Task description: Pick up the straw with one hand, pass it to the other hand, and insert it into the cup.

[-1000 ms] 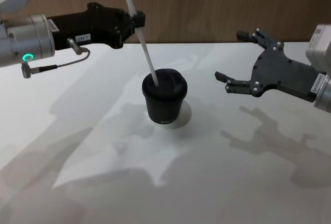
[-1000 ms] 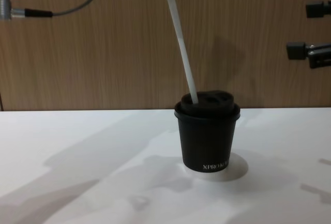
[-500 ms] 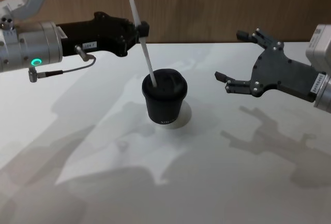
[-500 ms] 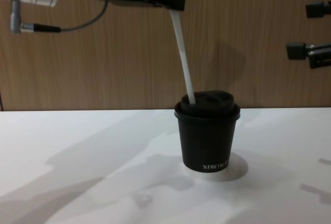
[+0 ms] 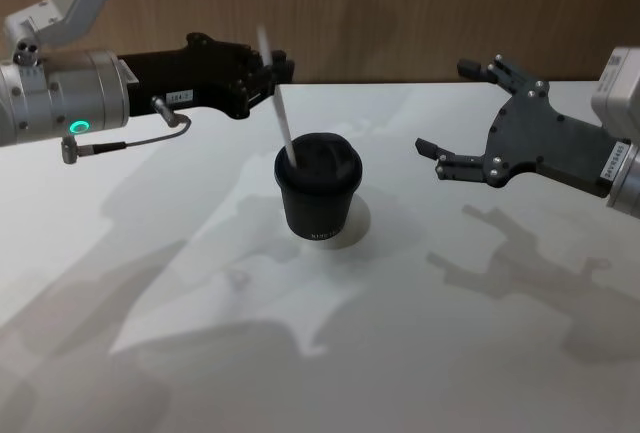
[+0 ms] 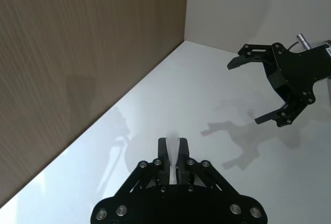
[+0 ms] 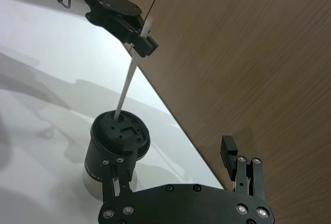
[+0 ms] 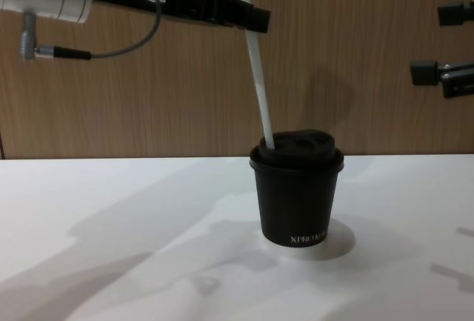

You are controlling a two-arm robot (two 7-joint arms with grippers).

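The black cup [image 5: 318, 198] with its domed lid stands upright mid-table, also in the chest view [image 8: 298, 195]. The white straw [image 5: 283, 123] leans slightly, its lower end in the lid's hole [image 8: 256, 69]. My left gripper [image 5: 272, 68], long and black with a silver wrist and green ring, is shut on the straw's upper part above and left of the cup [image 8: 255, 21]. The left wrist view has the straw [image 6: 173, 157] pinched between the fingers. My right gripper [image 5: 445, 106] hovers open to the right of the cup, holding nothing.
The white table [image 5: 400, 333] is bare around the cup. A brown wooden wall [image 5: 400, 3] runs along its far edge. A thin grey cable [image 5: 130, 133] hangs under the left wrist.
My left gripper has come down and a little toward the cup, still shut on the straw. The straw stands more upright and reaches deeper into the lid. The right arm has not moved.
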